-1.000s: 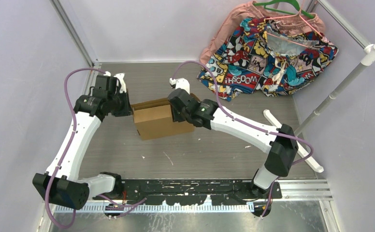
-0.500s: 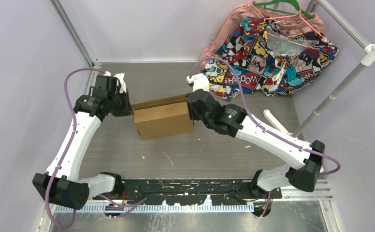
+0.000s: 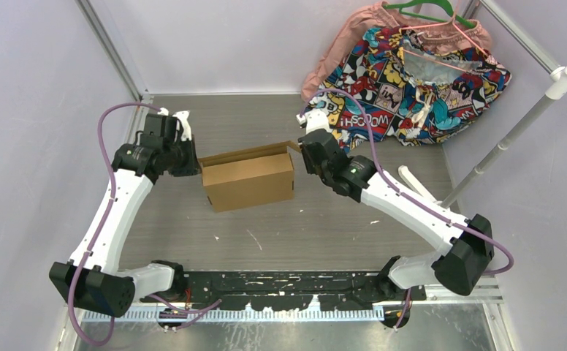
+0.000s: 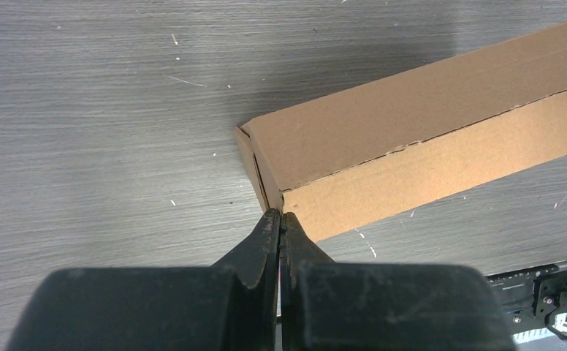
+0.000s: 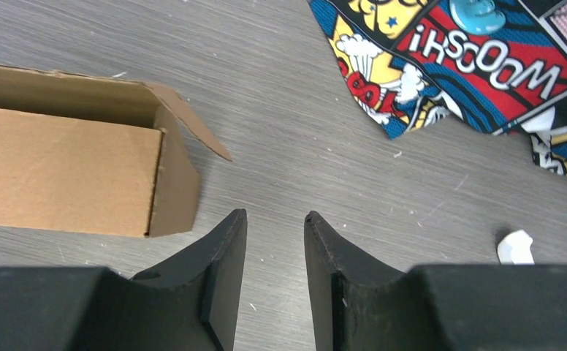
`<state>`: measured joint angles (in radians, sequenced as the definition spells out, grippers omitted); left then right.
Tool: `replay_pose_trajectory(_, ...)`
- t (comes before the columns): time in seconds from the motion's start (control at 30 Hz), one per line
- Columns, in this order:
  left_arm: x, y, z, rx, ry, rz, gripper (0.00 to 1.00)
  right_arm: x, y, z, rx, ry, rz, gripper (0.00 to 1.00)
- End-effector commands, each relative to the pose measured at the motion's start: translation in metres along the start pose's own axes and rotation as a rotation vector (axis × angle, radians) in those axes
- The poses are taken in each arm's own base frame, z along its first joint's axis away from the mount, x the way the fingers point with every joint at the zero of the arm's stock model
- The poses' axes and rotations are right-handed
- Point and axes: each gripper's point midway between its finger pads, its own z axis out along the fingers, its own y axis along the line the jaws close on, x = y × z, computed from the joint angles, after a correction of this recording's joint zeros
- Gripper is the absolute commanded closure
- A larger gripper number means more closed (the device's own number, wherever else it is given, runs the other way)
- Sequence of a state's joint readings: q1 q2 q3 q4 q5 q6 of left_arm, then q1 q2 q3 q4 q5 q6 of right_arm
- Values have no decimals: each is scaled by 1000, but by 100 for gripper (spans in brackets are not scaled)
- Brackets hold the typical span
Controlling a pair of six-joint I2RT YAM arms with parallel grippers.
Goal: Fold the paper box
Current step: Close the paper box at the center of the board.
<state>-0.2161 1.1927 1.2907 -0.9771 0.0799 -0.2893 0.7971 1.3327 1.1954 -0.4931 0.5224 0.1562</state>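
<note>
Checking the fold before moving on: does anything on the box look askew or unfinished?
Yes. At the paper box's right end, a side flap splays outward instead of being tucked in, leaving that far corner open. The right gripper hangs open beside it, not touching.

The overhead camera sits high behind the black mounting rail (image 3: 302,281) at the bottom of its frame, looking steeply down over the whole grey wood-grain tabletop (image 3: 302,227). The left wrist camera points down, close over the left gripper (image 4: 280,215) at bottom centre, onto one end of the plain brown corrugated cardboard box (image 4: 412,139). The right wrist camera, seemingly slightly farther back, frames the right gripper (image 5: 275,216) at bottom centre, the box's other end at left, and the colourful comic-print cloth (image 5: 470,66) at upper right. All three views share the box.
</note>
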Motion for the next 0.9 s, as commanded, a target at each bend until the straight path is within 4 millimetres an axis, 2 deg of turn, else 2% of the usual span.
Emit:
replay_pose_trajectory(0.0, -3, -8, -3, 35, -8, 27, 100, -46, 8, -15, -89, -175, 11, 60)
replay_pose_trajectory(0.4, -2, -7, -2, 28, -5, 31, 100, -56, 32, -15, -227, -227, -35, 63)
replay_pose_trajectory(0.87, -2, -8, -3, 21, -3, 35, 100, -54, 33, 3, -244, -206, -62, 67)
